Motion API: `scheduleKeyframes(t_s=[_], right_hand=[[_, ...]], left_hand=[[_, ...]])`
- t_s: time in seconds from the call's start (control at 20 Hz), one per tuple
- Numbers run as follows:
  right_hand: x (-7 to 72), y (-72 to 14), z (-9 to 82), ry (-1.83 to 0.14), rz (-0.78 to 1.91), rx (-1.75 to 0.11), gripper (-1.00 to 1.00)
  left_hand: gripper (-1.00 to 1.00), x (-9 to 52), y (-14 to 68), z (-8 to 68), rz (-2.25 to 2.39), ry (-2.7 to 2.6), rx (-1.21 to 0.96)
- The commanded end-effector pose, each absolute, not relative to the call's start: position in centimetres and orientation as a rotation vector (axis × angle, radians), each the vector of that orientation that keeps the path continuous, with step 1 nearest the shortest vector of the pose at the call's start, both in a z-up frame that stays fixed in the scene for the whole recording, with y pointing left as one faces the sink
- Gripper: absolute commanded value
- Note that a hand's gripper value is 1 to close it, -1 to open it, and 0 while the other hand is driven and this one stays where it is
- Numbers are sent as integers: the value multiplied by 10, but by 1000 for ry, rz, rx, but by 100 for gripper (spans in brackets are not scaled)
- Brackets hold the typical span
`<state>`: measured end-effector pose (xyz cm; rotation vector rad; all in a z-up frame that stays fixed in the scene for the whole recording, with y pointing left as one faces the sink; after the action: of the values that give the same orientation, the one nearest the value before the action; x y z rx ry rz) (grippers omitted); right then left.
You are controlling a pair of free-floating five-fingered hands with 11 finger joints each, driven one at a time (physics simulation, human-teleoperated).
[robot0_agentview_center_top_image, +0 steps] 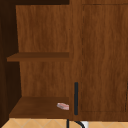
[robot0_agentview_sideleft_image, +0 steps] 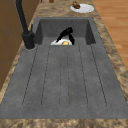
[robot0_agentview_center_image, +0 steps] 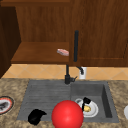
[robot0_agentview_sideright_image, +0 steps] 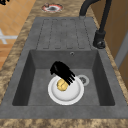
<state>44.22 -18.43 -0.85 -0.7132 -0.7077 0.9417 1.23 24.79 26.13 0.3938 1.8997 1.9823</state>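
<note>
My right hand [robot0_agentview_center_image: 85, 101] is down in the sink basin, over a white plate [robot0_agentview_center_image: 93, 111] that holds a small yellow item [robot0_agentview_center_image: 87, 108]. In the right side view the right hand [robot0_agentview_sideright_image: 62, 70] stretches its straight fingers down beside the yellow item [robot0_agentview_sideright_image: 62, 85] on the plate [robot0_agentview_sideright_image: 72, 96]. The left side view shows that hand [robot0_agentview_sideleft_image: 66, 33] above the plate [robot0_agentview_sideleft_image: 57, 42]. My left hand [robot0_agentview_center_image: 36, 116] hangs with relaxed fingers at the drainboard's front left and holds nothing. A big red ball [robot0_agentview_center_image: 67, 114] sits in front of the sink's front edge.
A black faucet [robot0_agentview_center_image: 67, 75] stands behind the sink. A red-rimmed plate [robot0_agentview_center_image: 5, 105] lies on the left counter, and a white plate with brown food [robot0_agentview_sideleft_image: 83, 8] on the right counter. A pink item [robot0_agentview_center_image: 63, 52] lies on the open cabinet's lower shelf [robot0_agentview_center_image: 37, 56].
</note>
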Motion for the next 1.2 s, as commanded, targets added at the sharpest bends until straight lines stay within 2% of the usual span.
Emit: scheduleKeyframes(t_s=[0.0,1.15], right_hand=[[437,-190,8,-772,1029,-733,-100],[323,-188,129,-827,1056,-705,-100]], left_hand=[[0,12,248,261,1982,1900,394],[0,12,248,261,1982,1900,394]])
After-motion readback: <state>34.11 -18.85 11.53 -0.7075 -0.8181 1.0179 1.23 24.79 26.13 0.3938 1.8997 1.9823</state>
